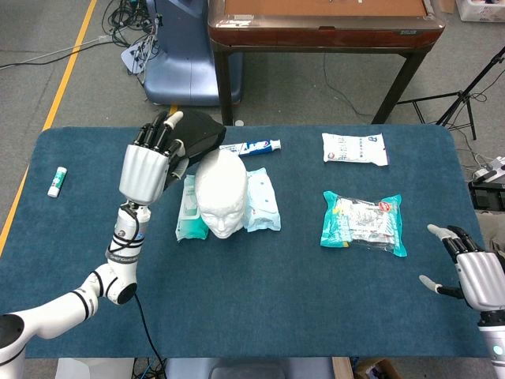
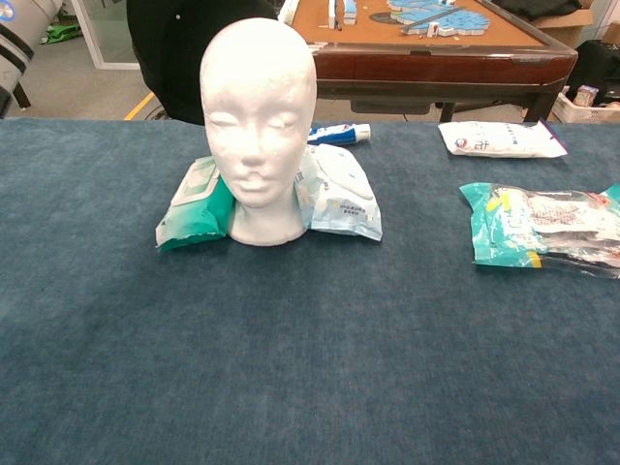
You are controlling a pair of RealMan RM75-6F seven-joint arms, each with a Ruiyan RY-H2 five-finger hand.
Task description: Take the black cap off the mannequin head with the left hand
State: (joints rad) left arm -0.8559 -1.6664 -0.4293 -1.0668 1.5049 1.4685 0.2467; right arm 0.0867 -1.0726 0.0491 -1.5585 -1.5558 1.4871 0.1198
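Now the left hand (image 1: pixel 150 162) clutches the black cap (image 1: pixel 199 134) at ten o'clock of the bare foam mannequin head (image 1: pixel 221 189), clear of its crown; the right hand (image 1: pixel 473 272) idles, fingers spread, holding nothing.

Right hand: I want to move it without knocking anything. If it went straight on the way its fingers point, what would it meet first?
Probably the teal snack packet. The right hand points up-left over bare table; depth is unclear.
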